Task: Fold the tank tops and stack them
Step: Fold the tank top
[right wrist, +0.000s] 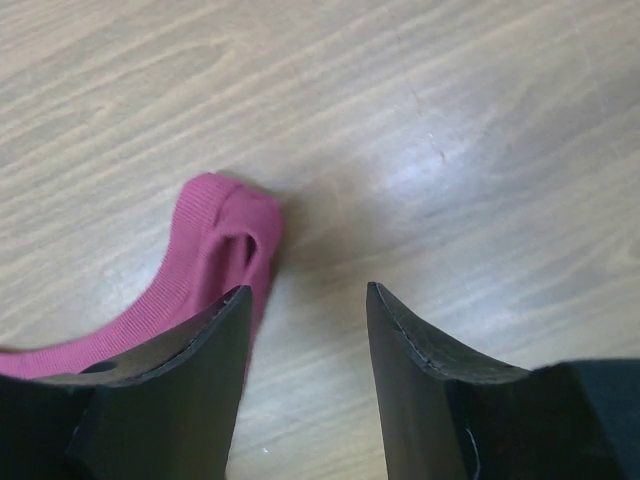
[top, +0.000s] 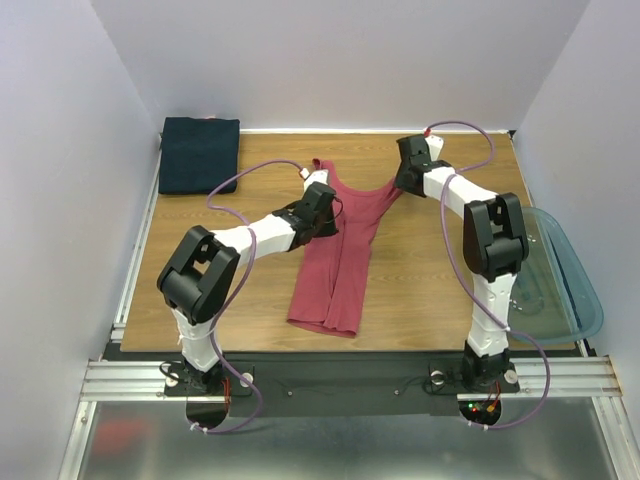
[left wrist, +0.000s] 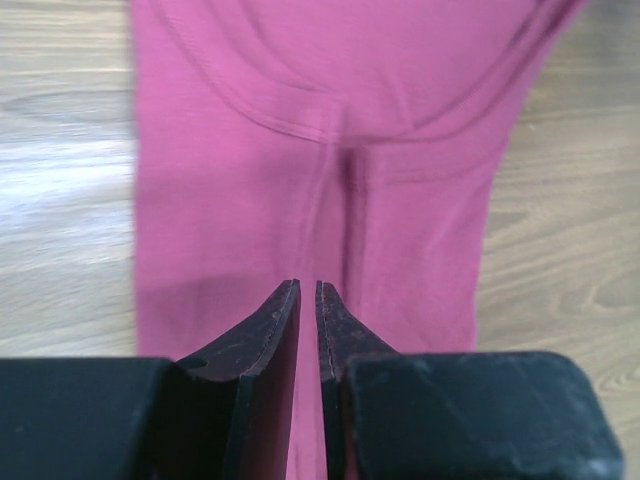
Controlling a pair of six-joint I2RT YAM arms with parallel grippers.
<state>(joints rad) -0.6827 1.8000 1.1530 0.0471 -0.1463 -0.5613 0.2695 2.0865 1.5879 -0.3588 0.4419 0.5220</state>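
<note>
Okay, my left end effector is hovering above the rose-red tank top, over on the garment's left side just below the shoulder strap. From the left wrist view, its jaws are standing almost together, only a thin slit showing between them, and they are holding nothing, with the red cloth lying below them: a narrow ridge of fabric is running straight up from the fingertips toward the scooped neckline.

Over on the other side, my right end effector is hovering at the tip of the garment's right strap, toward the far edge of the surface. Its jaws are standing apart and holding nothing; bare wood is showing between them. The rounded end of the strap is lying just beside my left-hand finger in that view, and part of it is hiding under that finger.

The rose-red tank top is lying in the middle of the surface, straps spreading toward the far edge, body narrowing and angling toward the near edge. The navy tank top is resting as a flat rectangle in the far left corner, well apart from both arms. A translucent blue-green tub is hanging off the right edge of the surface, beside my right arm.
</note>
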